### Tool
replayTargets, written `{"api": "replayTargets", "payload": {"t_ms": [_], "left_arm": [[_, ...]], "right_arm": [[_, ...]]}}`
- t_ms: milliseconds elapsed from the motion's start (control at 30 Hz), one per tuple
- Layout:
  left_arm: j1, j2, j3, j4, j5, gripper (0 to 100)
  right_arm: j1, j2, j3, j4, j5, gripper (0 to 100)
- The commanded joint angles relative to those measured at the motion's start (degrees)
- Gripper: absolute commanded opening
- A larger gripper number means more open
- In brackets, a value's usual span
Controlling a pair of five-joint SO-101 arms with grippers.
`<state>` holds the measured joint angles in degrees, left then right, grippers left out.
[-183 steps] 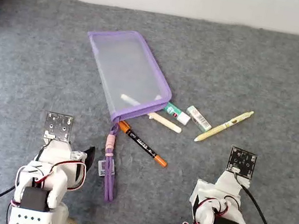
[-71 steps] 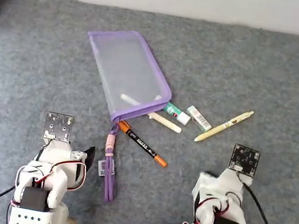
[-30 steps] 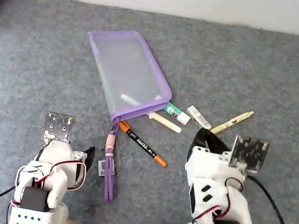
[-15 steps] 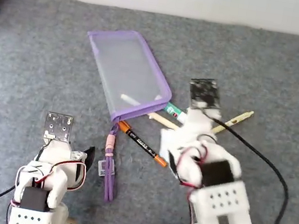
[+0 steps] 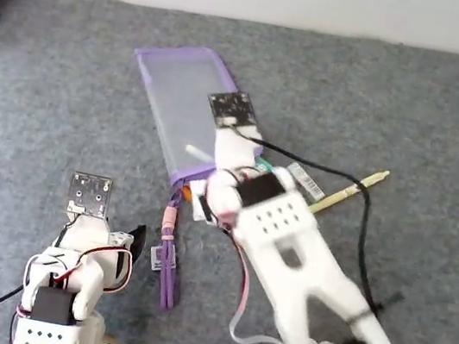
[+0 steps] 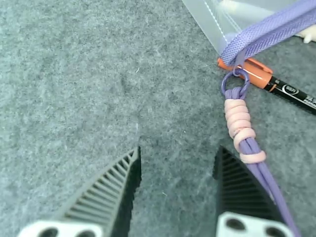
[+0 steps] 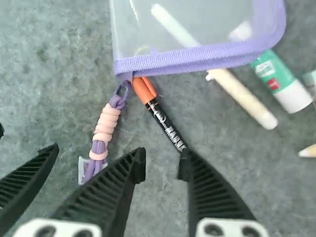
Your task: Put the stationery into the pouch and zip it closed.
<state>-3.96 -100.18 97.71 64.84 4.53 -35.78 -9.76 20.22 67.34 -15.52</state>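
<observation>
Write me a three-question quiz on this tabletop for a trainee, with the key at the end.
1. True or false: the right gripper is shut on the cream pen.
2. What lies at the corner of the pouch, next to the zipper cord? A) glue stick B) orange-capped marker C) yellow pen
3. Fill in: the left gripper hangs ___ above the grey mat, holding nothing.
Key: 1. False; it is open, above the orange-capped marker. 2. B. 3. open.
</observation>
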Motion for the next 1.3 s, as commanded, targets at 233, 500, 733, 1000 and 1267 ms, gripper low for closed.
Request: {"api": "replayTargets", "payload": {"t_ms": [233, 500, 733, 1000, 1267], "left_arm": [[-0.35, -0.44, -1.1, 0.35, -0.26, 23], [-0.35, -0.44, -1.1, 0.35, -0.26, 23], [-0.35, -0.44, -1.1, 0.35, -0.26, 23], [-0.35, -0.44, -1.1, 0.35, -0.26, 23], [-0.35, -0.44, -1.1, 0.35, -0.26, 23]], "right_arm": [[-4.79, 25.19, -26.02, 9.36, -4.57, 13.3], [-7.69, 39.08, -39.91, 13.93, -7.56, 13.3], [-9.8, 44.26, -46.33, 16.13, -7.65, 13.3], [-10.15, 48.4, -46.95, 15.52, -7.74, 13.3], [-9.8, 52.88, -46.95, 16.04, -7.56, 12.8]]}}
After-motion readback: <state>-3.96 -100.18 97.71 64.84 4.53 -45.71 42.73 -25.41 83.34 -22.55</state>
